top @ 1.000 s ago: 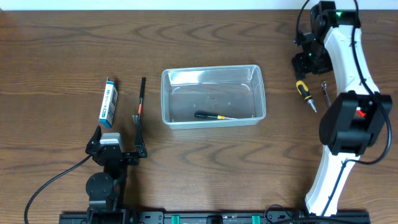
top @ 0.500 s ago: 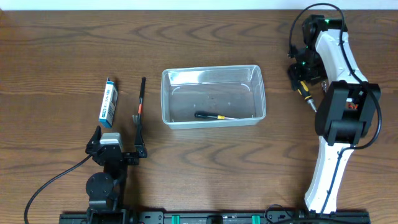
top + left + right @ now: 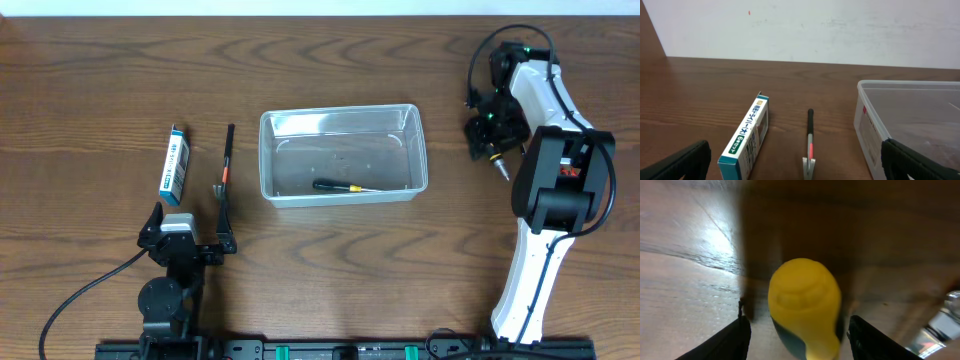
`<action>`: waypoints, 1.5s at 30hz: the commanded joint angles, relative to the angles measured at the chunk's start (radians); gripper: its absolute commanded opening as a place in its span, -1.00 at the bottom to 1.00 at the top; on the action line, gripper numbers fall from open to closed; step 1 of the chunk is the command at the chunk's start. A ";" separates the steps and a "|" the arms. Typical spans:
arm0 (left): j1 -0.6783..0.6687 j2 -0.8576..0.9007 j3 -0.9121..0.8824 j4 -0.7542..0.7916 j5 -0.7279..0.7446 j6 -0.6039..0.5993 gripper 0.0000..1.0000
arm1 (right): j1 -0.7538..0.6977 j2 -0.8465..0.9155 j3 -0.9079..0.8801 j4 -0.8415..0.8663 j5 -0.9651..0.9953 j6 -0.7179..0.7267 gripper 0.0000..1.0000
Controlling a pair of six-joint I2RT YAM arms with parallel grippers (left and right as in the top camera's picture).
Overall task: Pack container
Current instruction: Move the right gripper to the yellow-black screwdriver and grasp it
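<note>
The container is a clear, shallow bin at the table's middle, and a small black-and-yellow screwdriver lies inside it. The bin's left wall shows in the left wrist view. My right gripper is low over a yellow-and-black screwdriver whose metal tip pokes out toward the front. In the right wrist view the yellow handle lies between my open fingers, with a gap on each side. My left gripper is open and empty near the front left, also seen in its own view.
A blue-and-white box and a thin black tool with a red band and forked metal end lie left of the bin. A small shiny metal piece lies just right of the yellow handle.
My right gripper has come from the far right corner toward the front and down, and now straddles the yellow screwdriver's handle. The left arm has not moved.
</note>
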 commanded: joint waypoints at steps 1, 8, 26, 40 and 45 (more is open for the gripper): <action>-0.003 -0.003 -0.028 -0.018 -0.008 0.010 0.96 | -0.005 0.006 -0.029 0.025 -0.013 -0.032 0.28; -0.003 -0.003 -0.028 -0.018 -0.008 0.010 0.96 | -0.005 0.006 -0.052 0.053 -0.050 -0.065 0.22; -0.003 -0.003 -0.028 -0.018 -0.008 0.010 0.96 | -0.006 0.006 -0.051 0.060 -0.050 -0.061 -0.58; -0.003 -0.003 -0.028 -0.018 -0.008 0.010 0.96 | -0.002 -0.003 0.029 0.019 -0.072 -0.026 -0.73; -0.003 -0.003 -0.028 -0.018 -0.008 0.010 0.96 | 0.000 -0.004 0.174 -0.061 -0.095 -0.026 -0.74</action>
